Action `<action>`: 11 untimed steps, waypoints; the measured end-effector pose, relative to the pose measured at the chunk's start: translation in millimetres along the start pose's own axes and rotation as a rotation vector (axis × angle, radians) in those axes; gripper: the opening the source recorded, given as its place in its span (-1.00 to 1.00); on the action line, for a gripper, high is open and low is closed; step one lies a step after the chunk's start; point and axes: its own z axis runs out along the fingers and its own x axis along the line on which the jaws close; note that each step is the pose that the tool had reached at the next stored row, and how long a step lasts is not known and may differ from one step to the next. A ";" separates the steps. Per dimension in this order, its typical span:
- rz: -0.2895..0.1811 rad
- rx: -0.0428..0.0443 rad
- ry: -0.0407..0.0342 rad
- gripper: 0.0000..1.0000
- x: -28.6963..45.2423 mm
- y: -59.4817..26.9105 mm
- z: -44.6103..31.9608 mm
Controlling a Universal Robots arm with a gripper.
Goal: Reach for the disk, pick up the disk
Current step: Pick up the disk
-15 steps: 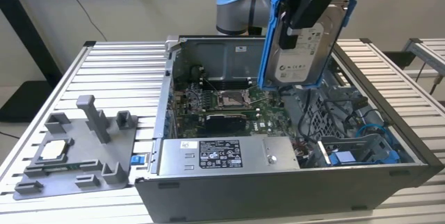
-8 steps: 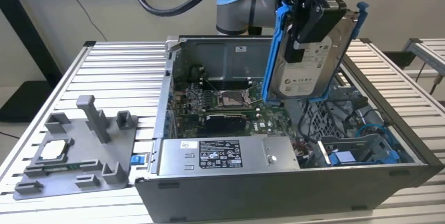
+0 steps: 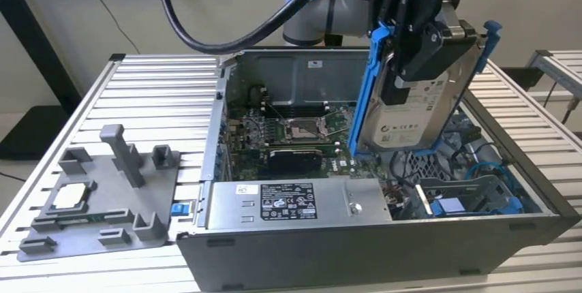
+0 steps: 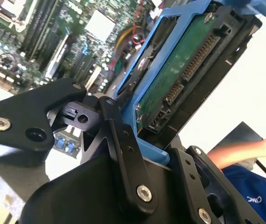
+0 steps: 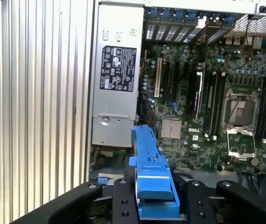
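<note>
The gripper (image 3: 420,48) is holding the disk (image 3: 414,112) upright, fingers clamped on its blue frame, above the open computer case (image 3: 364,252), needing a straight, steady lift to clear the cables.

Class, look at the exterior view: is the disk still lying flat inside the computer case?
No. The gripper holds the disk upright above the open case.

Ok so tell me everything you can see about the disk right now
The disk is a rectangular silver-metal drive with a white printed label, clipped in a blue plastic frame. It stands nearly upright, lifted above the open computer case. The gripper is clamped on its upper part. In the second wrist view its underside shows a green circuit board and black connector.
</note>
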 end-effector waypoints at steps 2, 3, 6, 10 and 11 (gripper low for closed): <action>0.000 0.0000 -0.0002 -1.00 7.7 -0.1 1.0; 0.000 0.0000 -0.0001 -1.00 10.5 -0.8 1.4; 0.000 0.0001 -0.0002 -1.00 17.9 -6.3 2.6; 0.000 -0.0004 -0.0001 -1.00 27.9 -19.0 4.1; 0.000 -0.0006 -0.0002 -1.00 30.3 -22.4 4.5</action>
